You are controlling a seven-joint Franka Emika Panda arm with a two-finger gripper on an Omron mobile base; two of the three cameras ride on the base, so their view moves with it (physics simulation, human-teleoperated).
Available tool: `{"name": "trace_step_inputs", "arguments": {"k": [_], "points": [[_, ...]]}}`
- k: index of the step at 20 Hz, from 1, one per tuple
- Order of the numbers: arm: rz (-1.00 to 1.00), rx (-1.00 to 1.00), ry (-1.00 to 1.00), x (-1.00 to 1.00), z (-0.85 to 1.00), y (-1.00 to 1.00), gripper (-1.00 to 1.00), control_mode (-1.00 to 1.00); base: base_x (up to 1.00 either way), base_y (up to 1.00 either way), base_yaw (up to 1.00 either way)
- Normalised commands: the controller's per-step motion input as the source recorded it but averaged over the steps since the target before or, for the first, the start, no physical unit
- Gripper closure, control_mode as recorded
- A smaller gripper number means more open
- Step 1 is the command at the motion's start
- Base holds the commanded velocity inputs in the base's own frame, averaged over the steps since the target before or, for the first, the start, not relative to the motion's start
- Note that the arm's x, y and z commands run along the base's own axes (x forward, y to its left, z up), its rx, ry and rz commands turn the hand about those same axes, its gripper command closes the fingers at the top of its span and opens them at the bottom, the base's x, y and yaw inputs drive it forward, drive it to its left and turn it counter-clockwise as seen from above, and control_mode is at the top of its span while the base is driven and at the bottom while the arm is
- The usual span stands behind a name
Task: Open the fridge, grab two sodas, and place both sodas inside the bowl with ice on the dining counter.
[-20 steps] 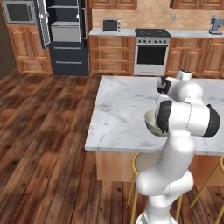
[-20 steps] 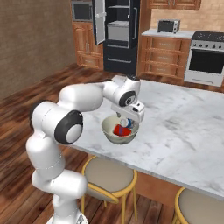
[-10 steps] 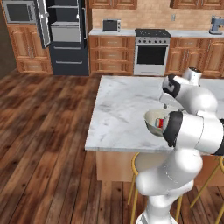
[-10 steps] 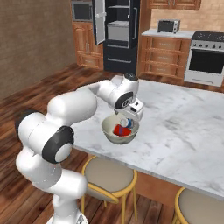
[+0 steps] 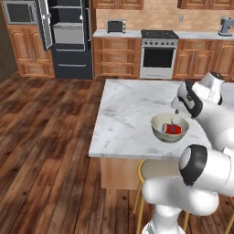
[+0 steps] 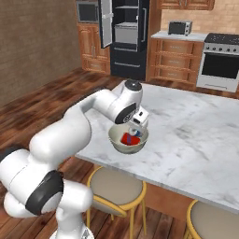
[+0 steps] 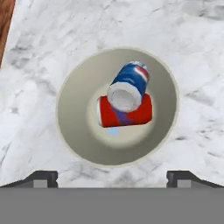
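Observation:
The pale bowl (image 7: 78, 127) stands on the marbled dining counter (image 5: 128, 114) near its front edge. A red soda (image 7: 142, 114) lies on its side in the bowl, and a blue soda (image 7: 131, 83) leans on top of it, silver end up. My gripper (image 7: 113, 177) hangs straight above the bowl, open wide and holding nothing; it also shows over the bowl (image 6: 122, 145) from the right (image 6: 136, 125) and from the left (image 5: 177, 112). The black fridge (image 5: 68, 41) stands at the back wall with its door swung open.
Yellow-legged stools (image 6: 116, 189) stand under the counter's front edge, right by my base. A steel oven range (image 5: 157, 55) and wooden cabinets (image 5: 116, 57) line the back wall. The counter top (image 6: 200, 135) to the right of the bowl is bare marble.
The arm's elbow and forearm have swung round into a new pose while the hand stayed over the bowl. The jaws have spread slightly wider. Both sodas lie still in the bowl.

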Motion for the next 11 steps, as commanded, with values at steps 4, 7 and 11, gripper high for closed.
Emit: {"name": "trace_step_inputs", "arguments": {"k": [4,7,11], "points": [[0.00,0.00,-0.16,-0.73,0.23,0.19,-1.00,-1.00,0.00,0.00,0.00],[0.00,-0.02,-0.13,-0.56,0.29,0.12,-1.00,-1.00,0.00,0.00,0.00],[0.00,-0.04,-0.12,-0.32,0.30,0.10,-1.00,-1.00,0.00,0.00,0.00]]}}
